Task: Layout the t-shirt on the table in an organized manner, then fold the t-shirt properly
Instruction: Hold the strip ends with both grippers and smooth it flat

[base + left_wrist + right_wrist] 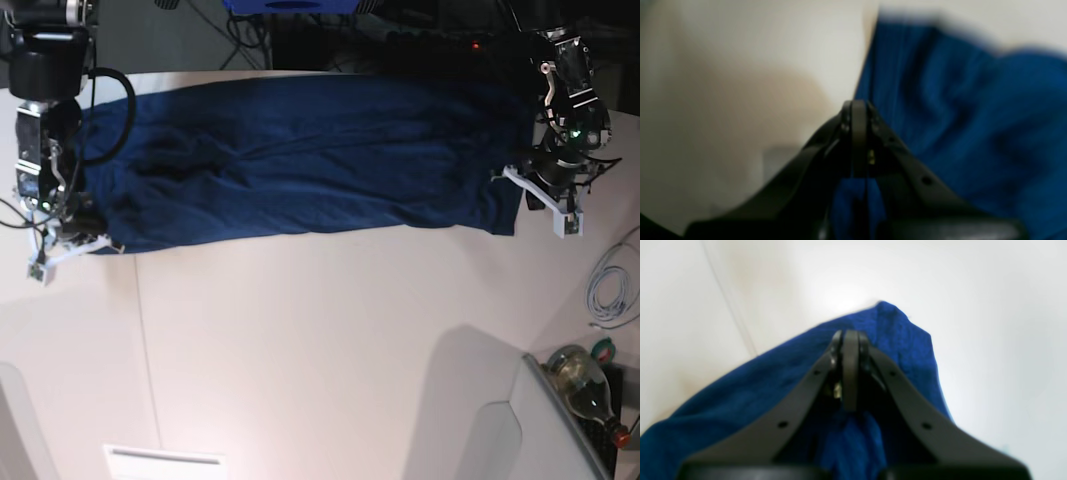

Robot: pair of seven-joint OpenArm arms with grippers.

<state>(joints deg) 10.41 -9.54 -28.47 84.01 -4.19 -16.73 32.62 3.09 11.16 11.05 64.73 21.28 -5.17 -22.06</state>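
The near half of the desk (320, 380) is lying bare. Beyond it, the t-shirt (300, 160) is lying stretched along the far edge, probably being pulled taut for flattening. The right hand (850, 336) and the left hand (858, 105) are each pinching fully closed on cloth at opposite ends.

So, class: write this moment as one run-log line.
phase: stretching | t-shirt: spread lengthwise across far side of table | left gripper: jaws shut on t-shirt | right gripper: jaws shut on t-shirt
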